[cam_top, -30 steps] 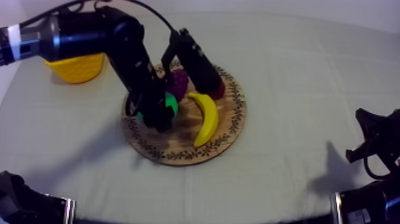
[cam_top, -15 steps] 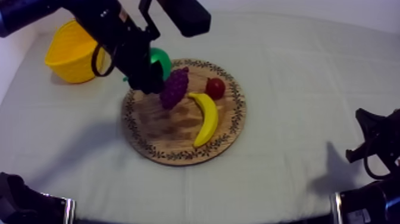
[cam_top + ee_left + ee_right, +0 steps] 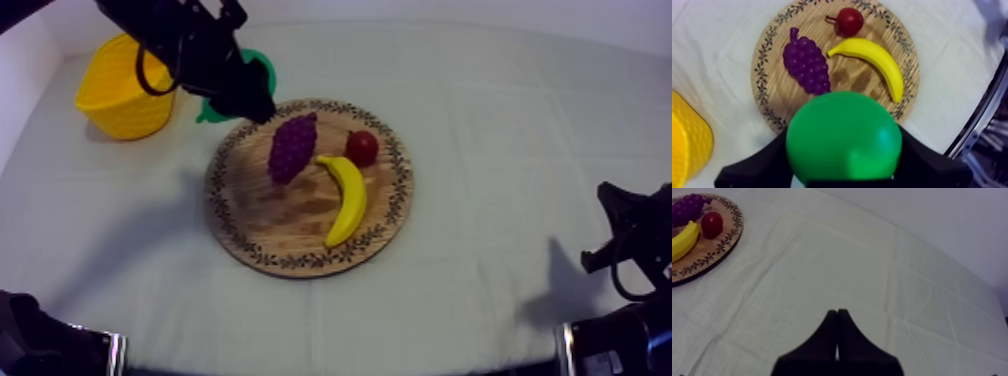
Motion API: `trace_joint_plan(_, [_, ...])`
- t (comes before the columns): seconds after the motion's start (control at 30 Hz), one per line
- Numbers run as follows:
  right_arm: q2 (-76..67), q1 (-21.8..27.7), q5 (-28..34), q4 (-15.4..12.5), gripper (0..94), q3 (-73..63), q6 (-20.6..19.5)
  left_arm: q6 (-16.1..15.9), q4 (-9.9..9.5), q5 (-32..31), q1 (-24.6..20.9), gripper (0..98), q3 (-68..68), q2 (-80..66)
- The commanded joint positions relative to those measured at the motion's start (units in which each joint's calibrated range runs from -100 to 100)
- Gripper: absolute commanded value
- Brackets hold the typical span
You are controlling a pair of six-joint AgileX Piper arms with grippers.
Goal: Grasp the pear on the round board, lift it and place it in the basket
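My left gripper is shut on the green pear and holds it in the air over the cloth, just past the far left rim of the wooden board and to the right of the yellow basket. In the left wrist view the pear sits between my black fingers, above the board's near rim, with the basket off to one side. My right gripper is shut on nothing and hangs low over bare cloth at the table's right.
A purple bunch of grapes, a banana and a small red fruit lie on the board. Bare cloth stretches across the right half of the table and along the front edge.
My left gripper has lifted the pear off the board and carried it up and to the far left, toward the basket. The right arm has stayed still.
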Motion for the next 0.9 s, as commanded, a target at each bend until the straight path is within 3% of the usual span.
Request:
trace_joint_plan(0.0, [-0.03, 0.02, 0.02, 0.01, 0.4, -0.02, -0.01, 5.72, 0.21, -0.01, -0.07, 52.1, -0.07, -0.06])
trace_joint_plan(0.23, [-0.03, 0.02, 0.02, 0.01, 0.4, -0.02, -0.01, 15.78, 1.59, 1.37, -0.53, 53.2, 0.34, -0.62])
trace_joint_plan(0.43, [-0.03, 0.02, 0.02, 0.01, 0.4, -0.02, -0.01, 21.61, 2.43, 1.51, -0.69, 52.9, 0.68, -0.97])
trace_joint_plan(0.57, [-0.03, 0.02, 0.02, 0.01, 0.4, -0.02, -0.01, 22.14, 2.48, 1.07, -1.30, 53.4, 0.33, -0.71])
trace_joint_plan(0.87, [-0.03, 0.02, 0.02, 0.01, 0.4, -0.02, -0.01, 18.46, 2.07, 1.38, -6.94, 54.0, -2.67, 2.14])
